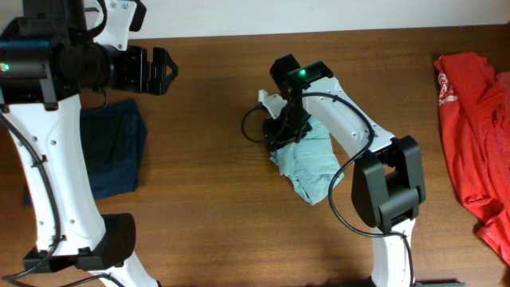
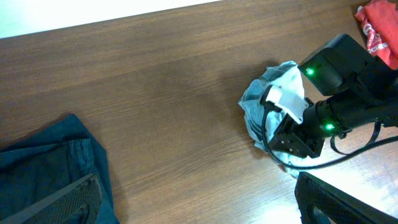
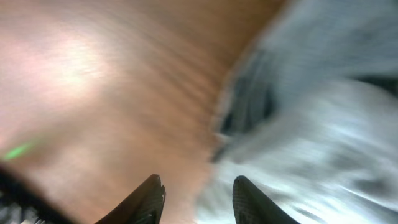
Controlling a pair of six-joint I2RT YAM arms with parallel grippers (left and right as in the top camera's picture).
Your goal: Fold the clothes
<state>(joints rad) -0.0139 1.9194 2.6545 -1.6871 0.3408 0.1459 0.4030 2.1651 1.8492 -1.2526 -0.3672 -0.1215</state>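
Looming closest under my overhead view, the left gripper [image 1: 163, 70] hangs spread wide above the table [image 1: 215, 199], holding nothing. I count three garments: a red shirt [image 1: 474, 119] far right, a navy garment [image 1: 111, 155] left, and a crumpled grey-blue T-shirt [image 1: 311, 163] at centre. The right gripper [image 3: 198, 186] sits at the T-shirt's left edge, its jaws partly apart with nothing between them.

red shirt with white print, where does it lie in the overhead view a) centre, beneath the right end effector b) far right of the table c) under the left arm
b: the red cloth shirt with white print lies at the far right; the crumpled pale grey-blue T-shirt is at centre, the dark navy garment at left.
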